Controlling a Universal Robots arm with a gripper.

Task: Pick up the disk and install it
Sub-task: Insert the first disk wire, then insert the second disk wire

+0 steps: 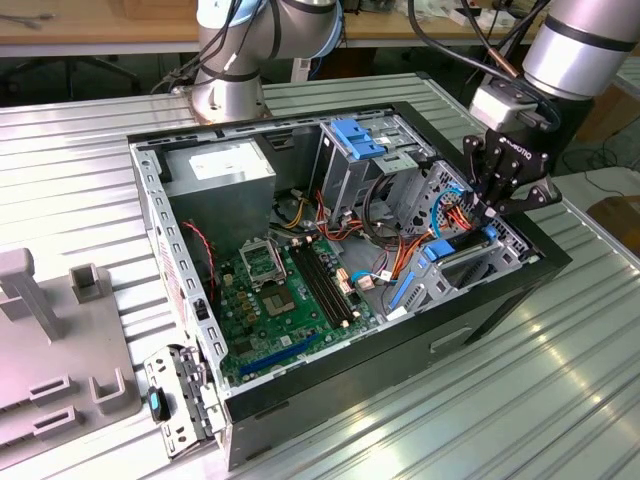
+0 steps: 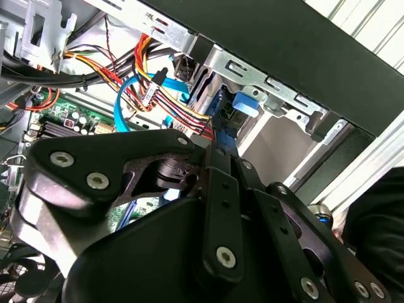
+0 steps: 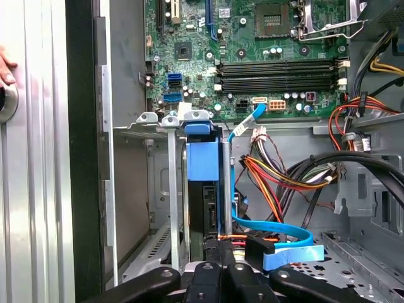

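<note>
End effector (image 1: 497, 208) pressed together – not pinching the disk (image 3: 203, 208), w/ disk just below it, aligned to cage slot (image 3: 172, 189).

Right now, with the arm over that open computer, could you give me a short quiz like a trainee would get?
1. True or false: the computer case lies open, with its motherboard showing.
2. The gripper is nearest to: A) the power supply; B) the drive cage at the exterior view's right; C) the grey holder beside the case.
3. Fill in: in the first wrist view, the disk has a ___ caddy rail.

Key: 1 true; 2 B; 3 blue.
</note>
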